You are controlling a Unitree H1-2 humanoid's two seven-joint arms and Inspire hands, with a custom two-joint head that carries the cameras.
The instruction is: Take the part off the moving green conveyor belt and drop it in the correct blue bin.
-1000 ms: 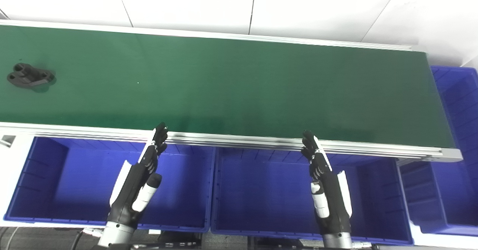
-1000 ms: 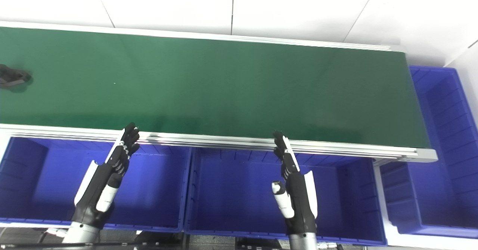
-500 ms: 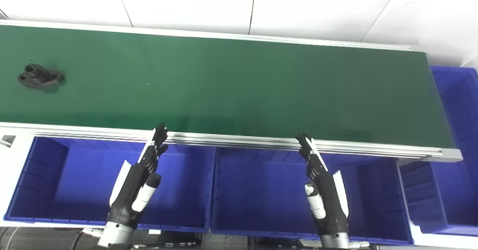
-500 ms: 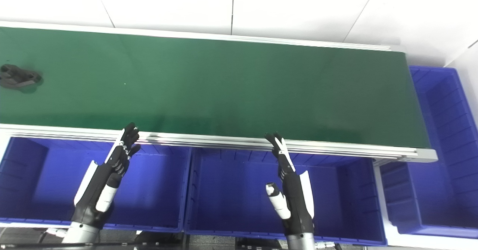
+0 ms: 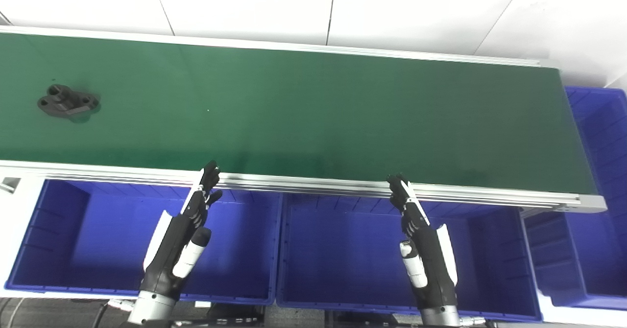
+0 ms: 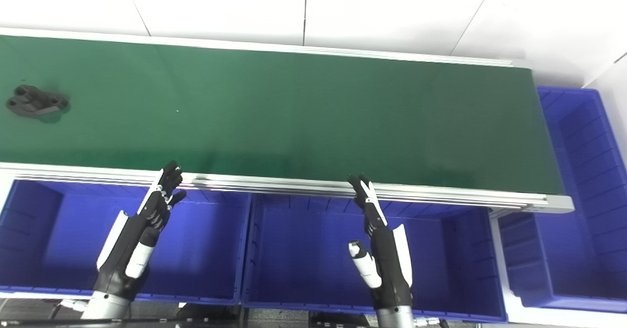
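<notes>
From the left eye view I see the black part (image 5: 68, 104) lying flat on the green conveyor belt (image 5: 313, 117), far over at its left end and well apart from both hands. My left hand (image 5: 182, 235) hangs over the left blue bin (image 5: 59, 230) with its fingers stretched straight and slightly apart, its fingertips (image 5: 210, 170) up at the belt's near metal rail (image 5: 303, 183); it holds nothing. My right hand (image 5: 423, 249) sits over the middle blue bin (image 5: 343, 249), also outstretched and empty, its tips at the same rail. In the right eye view the part (image 6: 35, 103) shows near the picture's left edge on the belt, both hands look the same, spread and empty, and a third blue bin (image 6: 583, 181) stands past the belt's right end.
</notes>
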